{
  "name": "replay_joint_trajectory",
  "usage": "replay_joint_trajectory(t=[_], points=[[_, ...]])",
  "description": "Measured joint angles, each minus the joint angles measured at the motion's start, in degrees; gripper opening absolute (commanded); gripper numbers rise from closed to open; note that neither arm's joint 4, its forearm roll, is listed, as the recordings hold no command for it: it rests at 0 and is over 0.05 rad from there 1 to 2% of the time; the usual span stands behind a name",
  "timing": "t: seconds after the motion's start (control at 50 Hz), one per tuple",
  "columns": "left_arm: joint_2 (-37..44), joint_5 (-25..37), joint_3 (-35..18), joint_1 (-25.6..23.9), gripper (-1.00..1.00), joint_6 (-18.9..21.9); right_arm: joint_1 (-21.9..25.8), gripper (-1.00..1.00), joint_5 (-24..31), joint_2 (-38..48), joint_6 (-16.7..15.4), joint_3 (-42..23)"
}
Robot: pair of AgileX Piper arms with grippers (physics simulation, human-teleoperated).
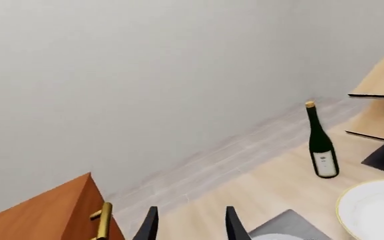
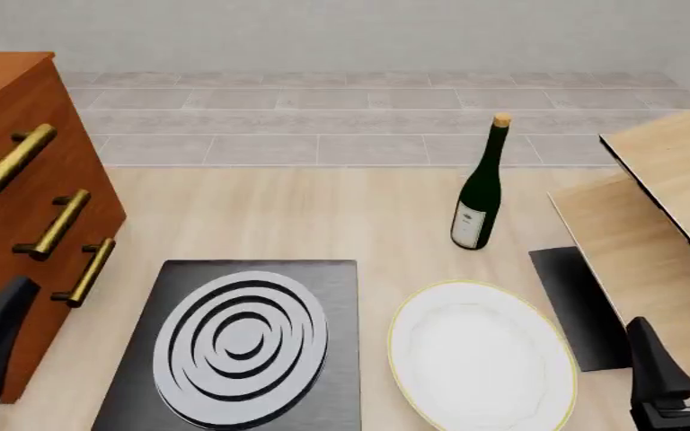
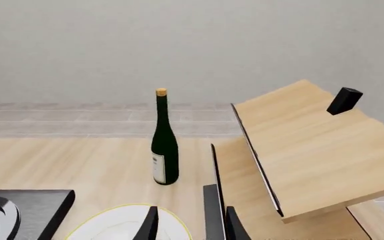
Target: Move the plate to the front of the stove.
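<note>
Nothing done yet: plate (image 2: 481,356) is lying on the table just right of the stove (image 2: 234,344), untouched. Both grippers, left (image 1: 190,224) and right (image 3: 190,224), are hanging clear, jaws parted, holding nothing. Grasp and carry are all remaining.

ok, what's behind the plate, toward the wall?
A dark green wine bottle stands upright on the table behind the plate, clear of it. Beyond that, floor tiles and wall. Nothing there is hidden.
</note>
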Motion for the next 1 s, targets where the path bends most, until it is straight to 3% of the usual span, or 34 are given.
replay_joint_trajectory(t=[0.54, 1.0], points=[[25.94, -13.43, -4.70, -21.75, 1.00, 19.30, 0.05, 1.00, 0.05, -0.01, 0.06, 0.05], [45.36, -17.17, -10.33, -36.08, 1.00, 29.67, 0.05, 1.00, 0.06, -0.01, 0.07, 0.05]])
